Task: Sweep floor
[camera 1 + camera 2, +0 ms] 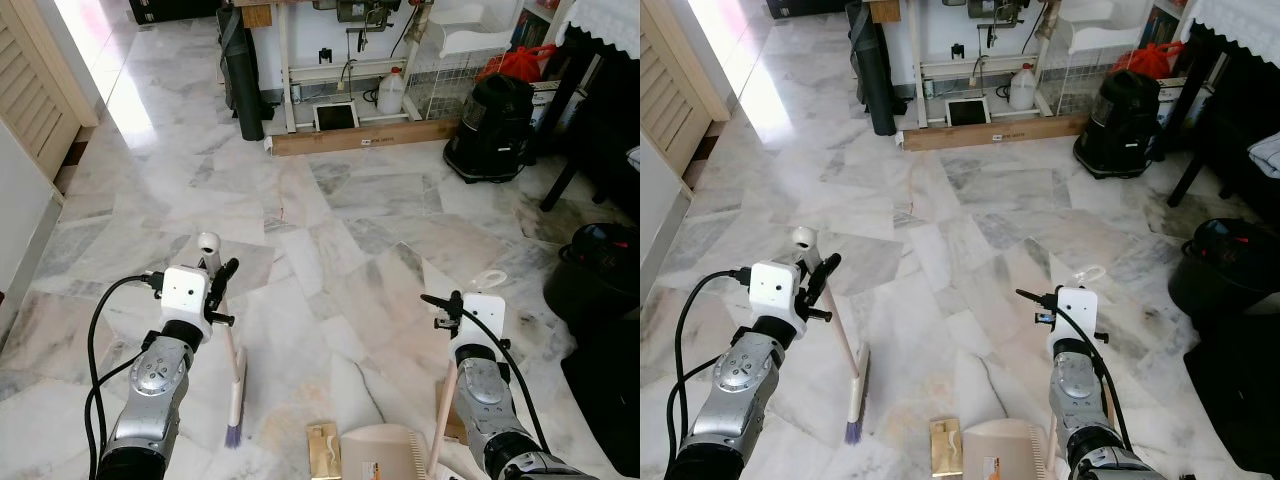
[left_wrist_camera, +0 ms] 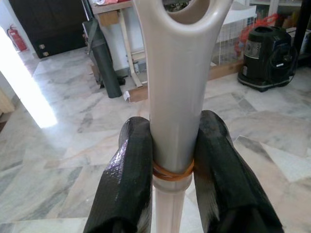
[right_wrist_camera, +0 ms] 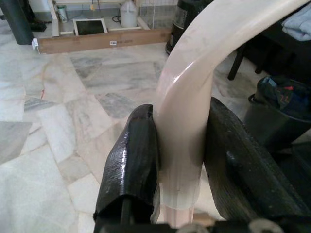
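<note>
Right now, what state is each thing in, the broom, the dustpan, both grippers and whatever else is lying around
Broom: upright, bristles on the floor.
Dustpan: resting on the floor, handle raised.
Left gripper: shut on the broom handle.
Right gripper: shut on the dustpan handle.
Yellow packet: lying flat beside the dustpan.
Black vacuum: standing by the wall.

Left gripper point(image 1: 818, 285): clamped on broom point(image 1: 847, 372) handle, bristles down on marble floor point(image 1: 940, 220)
Right gripper point(image 1: 1040, 305): above dustpan point(image 1: 1005, 450), fingers shut on its handle
Far right: black bin point(image 1: 1225, 270)
</note>
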### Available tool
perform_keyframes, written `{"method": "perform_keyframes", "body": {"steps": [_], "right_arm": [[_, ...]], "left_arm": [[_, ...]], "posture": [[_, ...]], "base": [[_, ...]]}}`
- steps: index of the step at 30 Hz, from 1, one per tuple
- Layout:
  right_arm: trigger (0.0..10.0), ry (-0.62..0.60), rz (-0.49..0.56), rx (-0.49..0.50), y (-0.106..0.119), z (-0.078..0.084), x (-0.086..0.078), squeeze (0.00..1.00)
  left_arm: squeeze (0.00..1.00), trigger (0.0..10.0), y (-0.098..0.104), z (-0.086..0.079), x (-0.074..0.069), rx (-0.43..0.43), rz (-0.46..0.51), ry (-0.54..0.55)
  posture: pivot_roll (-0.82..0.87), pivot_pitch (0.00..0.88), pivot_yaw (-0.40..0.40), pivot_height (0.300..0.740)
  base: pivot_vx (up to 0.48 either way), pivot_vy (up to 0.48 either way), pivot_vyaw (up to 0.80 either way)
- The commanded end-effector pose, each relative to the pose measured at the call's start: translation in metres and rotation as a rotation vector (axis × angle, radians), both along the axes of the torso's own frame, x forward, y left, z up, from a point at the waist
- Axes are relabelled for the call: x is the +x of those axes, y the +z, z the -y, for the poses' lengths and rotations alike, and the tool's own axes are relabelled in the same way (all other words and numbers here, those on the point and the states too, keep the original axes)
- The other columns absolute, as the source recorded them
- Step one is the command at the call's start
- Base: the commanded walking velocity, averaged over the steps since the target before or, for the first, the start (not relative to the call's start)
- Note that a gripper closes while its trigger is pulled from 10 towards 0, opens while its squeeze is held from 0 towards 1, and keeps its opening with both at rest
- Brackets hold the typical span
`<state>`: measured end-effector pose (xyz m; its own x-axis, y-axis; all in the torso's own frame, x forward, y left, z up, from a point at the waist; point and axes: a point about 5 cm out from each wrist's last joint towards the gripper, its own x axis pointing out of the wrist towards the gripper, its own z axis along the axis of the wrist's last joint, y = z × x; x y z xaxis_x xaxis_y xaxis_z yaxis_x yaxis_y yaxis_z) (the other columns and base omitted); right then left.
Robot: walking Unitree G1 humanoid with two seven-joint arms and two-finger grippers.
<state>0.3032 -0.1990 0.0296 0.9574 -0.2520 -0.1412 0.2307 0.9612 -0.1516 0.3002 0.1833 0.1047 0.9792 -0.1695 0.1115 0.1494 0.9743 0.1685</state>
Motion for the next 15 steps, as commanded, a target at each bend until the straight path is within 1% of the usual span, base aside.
{"method": "perform_keyframes", "body": {"steps": [1, 6, 7, 9, 10, 11, 12, 15], "right_arm": [[10.0, -0.013, -0.086, 0.032, -0.013, -0.001, -0.007, 0.00], [10.0, 0.000, -0.135, 0.037, -0.019, -0.004, -0.009, 0.00], [10.0, -0.002, -0.137, 0.053, -0.019, -0.005, -0.009, 0.00], [10.0, -0.009, -0.175, 0.041, -0.022, -0.004, -0.010, 0.00], [10.0, -0.021, -0.185, 0.061, -0.023, -0.003, -0.010, 0.00], [10.0, -0.042, -0.222, 0.087, -0.026, -0.003, -0.011, 0.00], [10.0, -0.047, -0.240, 0.091, -0.028, -0.002, -0.011, 0.00], [10.0, -0.053, -0.233, 0.111, -0.027, -0.003, -0.010, 0.00]], "left_arm": [[0.00, 10.0, 0.006, -0.002, 0.000, 0.009, 0.018, -0.005], [0.00, 10.0, 0.004, 0.001, 0.001, 0.007, -0.001, -0.019], [0.00, 10.0, 0.003, 0.001, 0.001, 0.006, -0.007, -0.022], [0.00, 10.0, 0.002, 0.002, 0.001, 0.005, -0.012, -0.024], [0.00, 10.0, 0.002, 0.002, 0.001, 0.005, -0.015, -0.025], [0.00, 10.0, 0.002, 0.003, 0.001, 0.004, -0.020, -0.027], [0.00, 10.0, 0.001, 0.003, 0.001, 0.003, -0.022, -0.028], [0.00, 10.0, 0.001, 0.003, 0.001, 0.002, -0.026, -0.030]], "posture": [[0.05, 0.092, 0.043, 0.740], [0.04, 0.092, 0.042, 0.740], [0.04, 0.092, 0.041, 0.740], [0.03, 0.091, 0.039, 0.740], [0.03, 0.090, 0.036, 0.740], [0.03, 0.089, 0.036, 0.740], [0.03, 0.089, 0.036, 0.740], [0.02, 0.088, 0.032, 0.740]], "base": [[0.000, 0.000, 0.00], [0.000, 0.000, 0.00], [0.000, 0.000, 0.00], [0.000, 0.000, 0.00], [0.000, 0.000, 0.00], [0.000, 0.000, 0.00], [0.000, 0.000, 0.00], [0.000, 0.000, 0.00]]}}
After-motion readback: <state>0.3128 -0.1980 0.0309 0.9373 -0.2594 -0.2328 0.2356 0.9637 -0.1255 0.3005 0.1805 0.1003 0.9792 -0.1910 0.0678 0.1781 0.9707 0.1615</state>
